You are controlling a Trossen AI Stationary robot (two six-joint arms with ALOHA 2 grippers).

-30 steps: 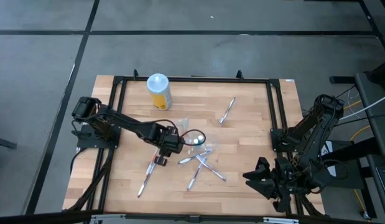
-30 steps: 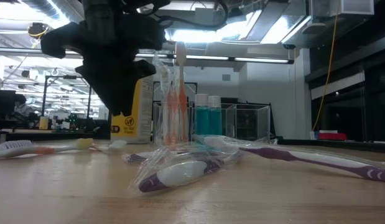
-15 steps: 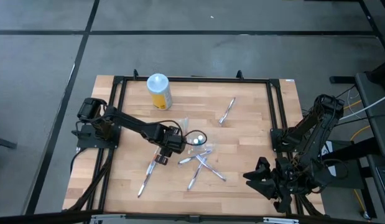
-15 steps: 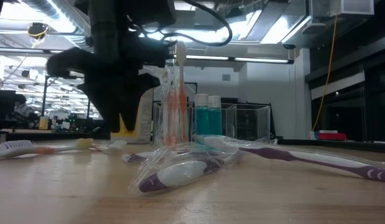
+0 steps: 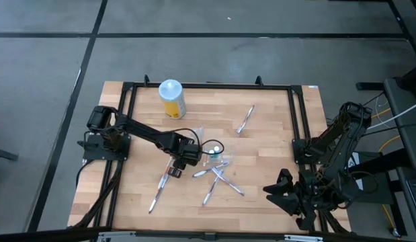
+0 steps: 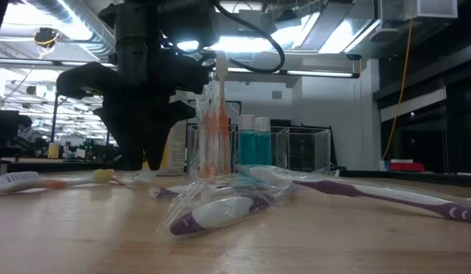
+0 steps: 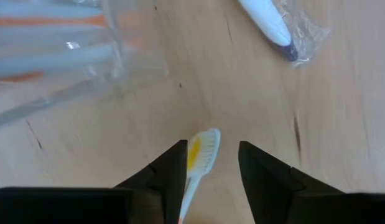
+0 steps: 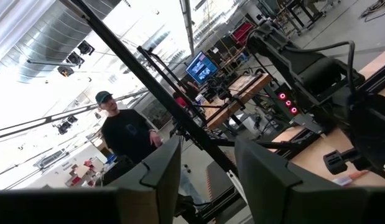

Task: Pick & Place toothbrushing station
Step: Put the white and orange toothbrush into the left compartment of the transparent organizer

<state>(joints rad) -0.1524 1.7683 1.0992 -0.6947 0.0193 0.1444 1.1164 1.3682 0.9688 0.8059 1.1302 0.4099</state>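
L hand [image 7: 209, 163] spread, straddling 1 toothbrush [image 7: 197, 158]; R hand [image 8: 206, 163] parted, empty; 1 yellow canister [image 5: 171, 98].

I am looking at a light wooden table [image 5: 268, 141] inside a black frame; a yellow canister with a white lid [image 5: 171, 99] stands near its far edge; one toothbrush [image 5: 245, 119] lies alone toward the far right; a clear holder [image 5: 213, 148] sits near the middle; beside it several toothbrushes lie crossed [image 5: 218, 179], some in clear wrap; an orange-and-white toothbrush [image 5: 160, 189] lies to their left; a purple-and-white wrapped one [image 6: 220, 211] lies nearest the low camera.
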